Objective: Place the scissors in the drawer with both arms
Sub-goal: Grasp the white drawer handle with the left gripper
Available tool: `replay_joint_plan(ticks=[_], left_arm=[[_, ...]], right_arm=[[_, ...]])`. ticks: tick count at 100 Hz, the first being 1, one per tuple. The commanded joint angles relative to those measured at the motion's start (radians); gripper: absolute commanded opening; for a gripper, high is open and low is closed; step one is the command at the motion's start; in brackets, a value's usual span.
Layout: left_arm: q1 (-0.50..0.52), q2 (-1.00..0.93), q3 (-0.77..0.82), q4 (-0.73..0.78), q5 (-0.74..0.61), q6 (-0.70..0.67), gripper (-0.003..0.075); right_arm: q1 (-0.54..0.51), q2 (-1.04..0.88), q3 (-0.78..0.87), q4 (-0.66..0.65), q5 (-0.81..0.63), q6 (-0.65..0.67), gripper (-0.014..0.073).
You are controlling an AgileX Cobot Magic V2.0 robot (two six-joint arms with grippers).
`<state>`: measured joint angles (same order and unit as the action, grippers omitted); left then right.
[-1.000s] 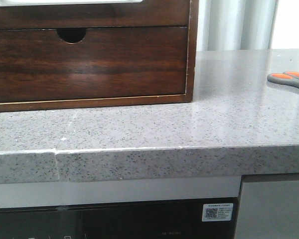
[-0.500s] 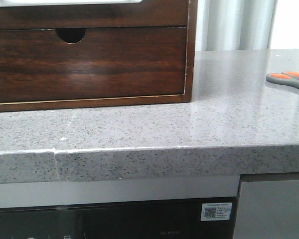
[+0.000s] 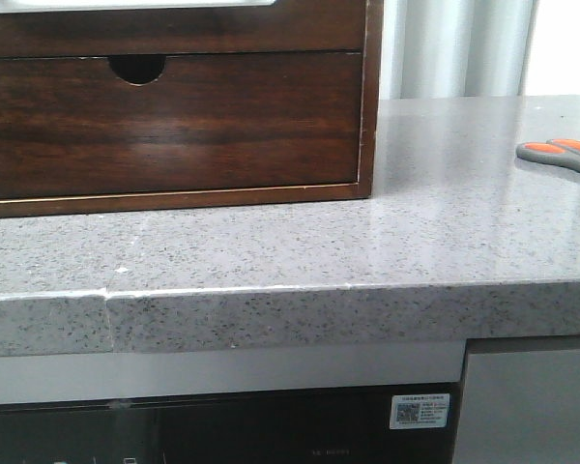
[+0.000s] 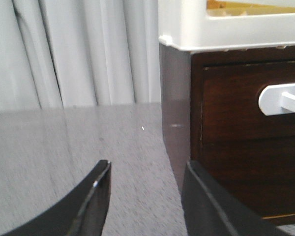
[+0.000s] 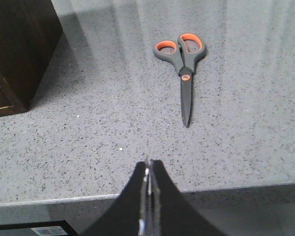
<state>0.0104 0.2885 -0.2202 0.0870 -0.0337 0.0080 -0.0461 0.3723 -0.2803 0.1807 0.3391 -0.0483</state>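
The scissors [image 3: 559, 155], grey handles with orange inserts, lie flat on the speckled counter at the far right. In the right wrist view the scissors [image 5: 183, 64] lie closed, blade tips pointing towards my right gripper [image 5: 149, 164], which is shut, empty and well short of them by the counter's front edge. The drawer [image 3: 174, 29] is the upper dark brown front of the wooden cabinet, with a white strip above it. My left gripper [image 4: 147, 169] is open and empty over the counter beside the cabinet's corner, where the drawer front [image 4: 236, 103] carries a white handle [image 4: 282, 98]. Neither gripper shows in the front view.
Below the drawer sits a dark wood drawer with a half-round finger notch [image 3: 137, 66]. The cabinet [image 5: 14, 54] stands at the counter's left. The counter's front edge [image 3: 290, 300] drops to an appliance below. Grey curtains [image 4: 78, 49] hang behind.
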Motion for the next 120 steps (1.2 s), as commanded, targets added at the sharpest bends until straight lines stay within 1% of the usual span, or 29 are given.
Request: replay_joint_plan(ticks=[1,10,19,29,39,46,63,74,95,120], left_arm=[[-0.005,0.054,-0.035,0.154,-0.176,-0.001,0.0305],[-0.005,0.122,-0.035,0.371,-0.308,-0.008,0.0305],[-0.007,0.184,-0.039,0.5,-0.439,-0.008,0.0305],[-0.019,0.254,-0.062,0.604,-0.504,-0.008,0.0305],[-0.034,0.338,-0.097,0.727,-0.54,-0.008,0.0305],[-0.047,0.399,-0.126,0.787,-0.56,-0.008,0.0305],[-0.056,0.542,-0.21,0.86,-0.586,0.026,0.0306],[-0.056,0.607,-0.254,0.905,-0.647,0.073,0.0306],[-0.056,0.715,-0.33,0.943,-0.718,0.075,0.0305],[-0.099,0.794,-0.389,1.014,-0.712,0.08,0.0305]], right_arm=[[0.0,0.014,-0.031,0.003,-0.074,-0.002,-0.0106],[0.0,0.014,-0.031,0.003,-0.074,-0.002,-0.0106],[0.0,0.014,-0.031,0.003,-0.074,-0.002,-0.0106],[0.0,0.014,-0.031,0.003,-0.074,-0.002,-0.0106],[0.0,0.014,-0.031,0.003,-0.074,-0.002,-0.0106],[0.0,0.014,-0.031,0.003,-0.074,-0.002,-0.0106],[0.0,0.014,-0.031,0.003,-0.074,-0.002,-0.0106],[0.0,0.014,-0.031,0.003,-0.074,-0.002,-0.0106],[0.0,0.014,-0.031,0.003,-0.074,-0.002,-0.0106],[0.0,0.014,-0.031,0.003,-0.074,-0.002,-0.0106]])
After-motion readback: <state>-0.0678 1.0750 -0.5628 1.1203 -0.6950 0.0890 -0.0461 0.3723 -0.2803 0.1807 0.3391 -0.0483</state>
